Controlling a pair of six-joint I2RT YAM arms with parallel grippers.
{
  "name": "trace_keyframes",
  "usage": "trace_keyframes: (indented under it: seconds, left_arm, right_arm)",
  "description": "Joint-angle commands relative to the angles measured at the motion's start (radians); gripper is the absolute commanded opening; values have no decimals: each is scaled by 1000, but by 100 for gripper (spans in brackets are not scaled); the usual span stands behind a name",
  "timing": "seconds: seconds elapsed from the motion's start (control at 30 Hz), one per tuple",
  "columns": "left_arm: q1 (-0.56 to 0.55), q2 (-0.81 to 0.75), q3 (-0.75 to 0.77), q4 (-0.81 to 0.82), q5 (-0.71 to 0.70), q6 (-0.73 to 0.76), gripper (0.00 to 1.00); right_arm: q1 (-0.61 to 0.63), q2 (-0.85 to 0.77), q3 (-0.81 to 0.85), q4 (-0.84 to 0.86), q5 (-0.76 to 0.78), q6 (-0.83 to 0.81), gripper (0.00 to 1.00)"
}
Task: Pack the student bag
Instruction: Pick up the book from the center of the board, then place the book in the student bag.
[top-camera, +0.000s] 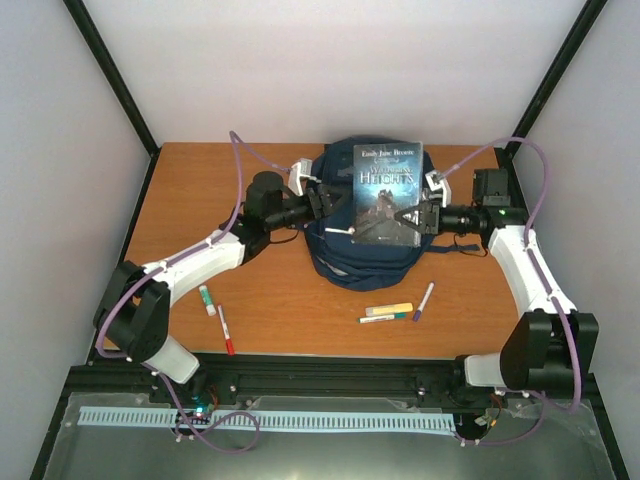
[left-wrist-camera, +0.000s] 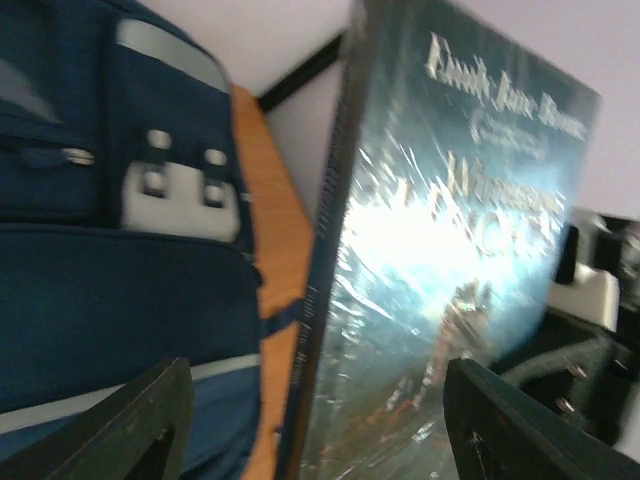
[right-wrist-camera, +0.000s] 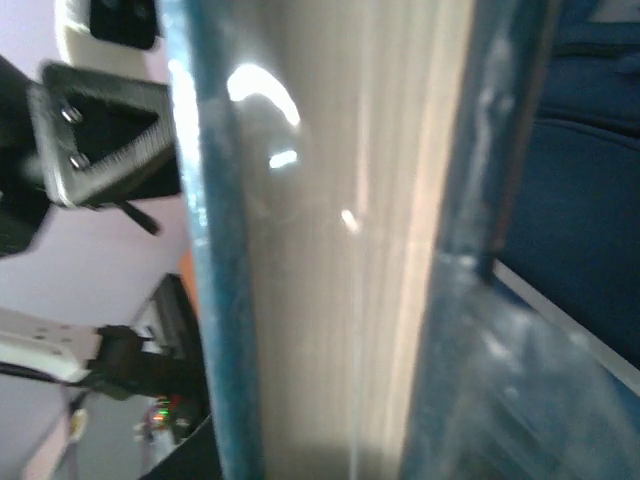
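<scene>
The student bag (top-camera: 340, 262), navy with white stripes, lies in the middle of the table; its front pockets show in the left wrist view (left-wrist-camera: 110, 290). A dark teal paperback book (top-camera: 386, 190) is held roughly flat over the bag. My right gripper (top-camera: 413, 216) is shut on the book's lower right edge, and the pale page edge (right-wrist-camera: 340, 250) fills its wrist view. My left gripper (top-camera: 327, 205) stands open at the book's left side. Its fingers (left-wrist-camera: 150, 420) are spread wide either side of the spine (left-wrist-camera: 325, 250) and do not touch it.
Loose on the wooden table (top-camera: 200, 200) in front of the bag are a red marker (top-camera: 226, 331), a green-capped marker (top-camera: 207, 299), a yellow highlighter (top-camera: 389, 309), a green pen (top-camera: 383, 318) and a purple pen (top-camera: 423, 300). Black frame posts stand at the back corners.
</scene>
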Motion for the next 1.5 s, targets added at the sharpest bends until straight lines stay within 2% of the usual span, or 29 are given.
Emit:
trace_keyframes:
  seconds: [0.0,0.1,0.17,0.27,0.47,0.73,0.9,1.2,1.4,1.47]
  left_arm:
    - [2,8,117,-300,-217,159,70]
    - [30,90,190,-422,-282,165,60]
    - [60,146,218,-439,-283,132,54]
    - [93,228,271,-441,-304,120,54]
    - [129,430,515,-560,-352,161,54]
    - [168,647,752,-668,-393,193,55]
    - [190,748,885,-737,-428,244,52]
    - [223,869,1040,-795,-308,318,51]
    - [223,897,1060,-791,-276,330,43]
    - [222,903,1062,-789,-267,336,36]
  right_arm:
    - [-29,-120,-67,49,127,-161,3]
    - [-35,-192,-148,86,201,-202,3]
    - [-35,-229,-171,94,238,-217,3]
    - [-35,-259,-165,74,293,-235,3]
    - [-38,-272,-152,33,313,-242,3]
    - [-45,-379,-246,79,367,-249,3]
    - [-51,-387,-252,78,378,-256,3]
    - [-55,-369,-264,91,385,-264,3]
    - [-59,-364,-266,93,394,-262,3]
    - [-64,-366,-267,94,394,-262,3]
